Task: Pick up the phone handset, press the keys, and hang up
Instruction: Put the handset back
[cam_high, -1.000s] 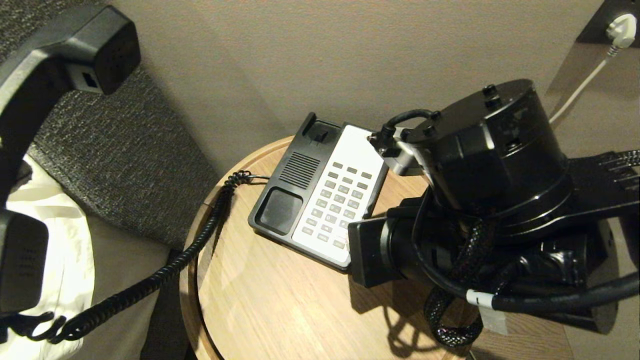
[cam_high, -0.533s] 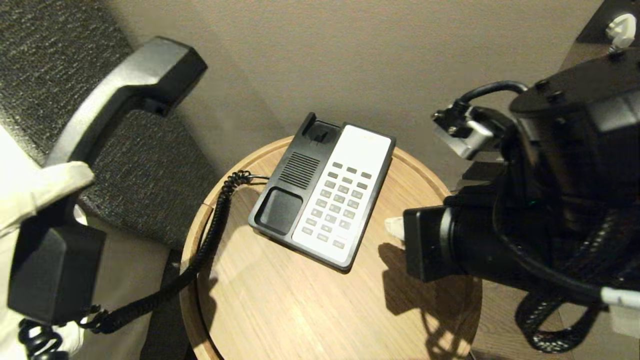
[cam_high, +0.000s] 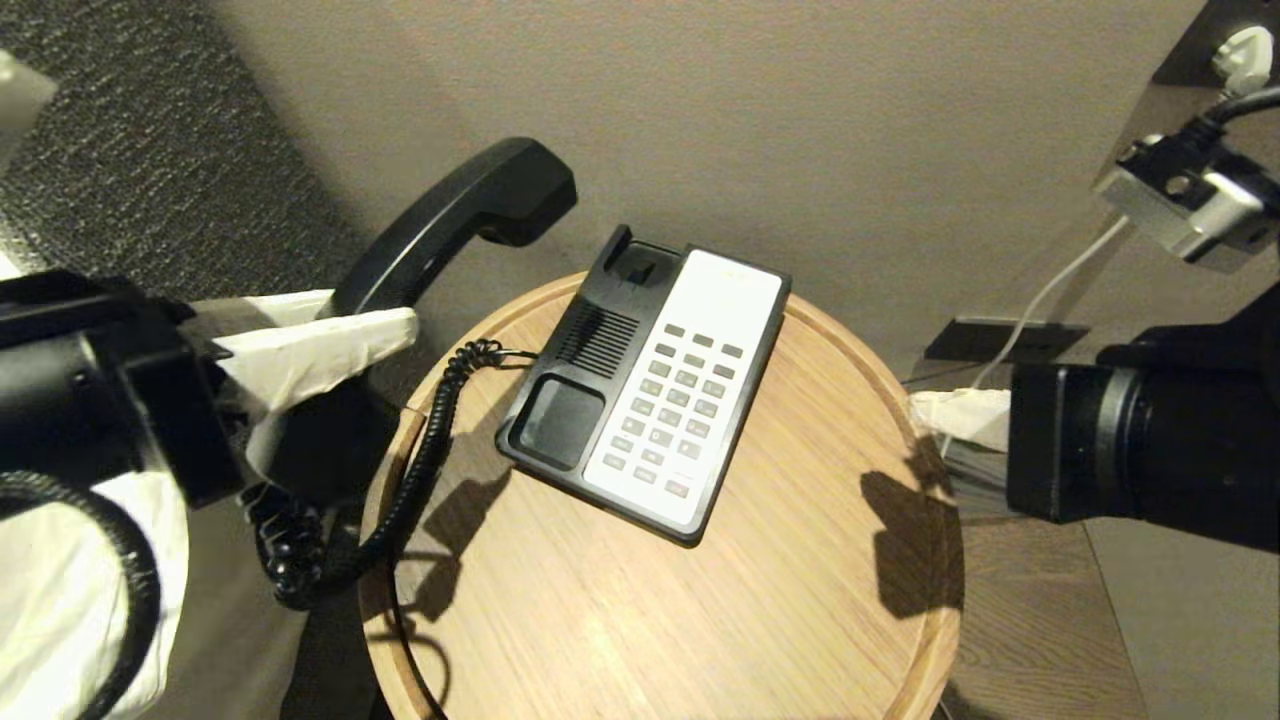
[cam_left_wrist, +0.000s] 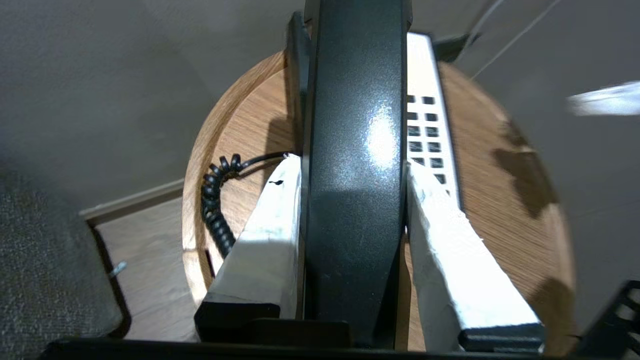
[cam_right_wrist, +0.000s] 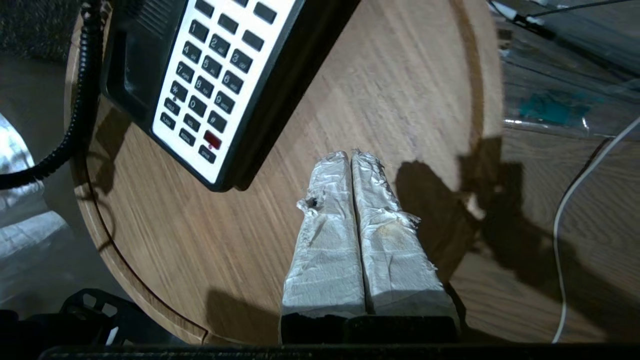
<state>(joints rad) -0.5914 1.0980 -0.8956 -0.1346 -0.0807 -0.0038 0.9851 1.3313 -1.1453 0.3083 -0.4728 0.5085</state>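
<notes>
The left end effector (cam_left_wrist: 352, 170) clamps the long, glossy black plastic handset (cam_left_wrist: 356, 150) mid-shaft between its white-wrapped fingers (cam_left_wrist: 265, 235), a stiff, light, probably slippery grip.

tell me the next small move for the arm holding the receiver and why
Probably carry the handset right and lower it over the empty cradle of the phone. The left gripper is clamped on its middle, it hangs beyond the table edge, and the right gripper, shut, sits clear of the keys.
</notes>
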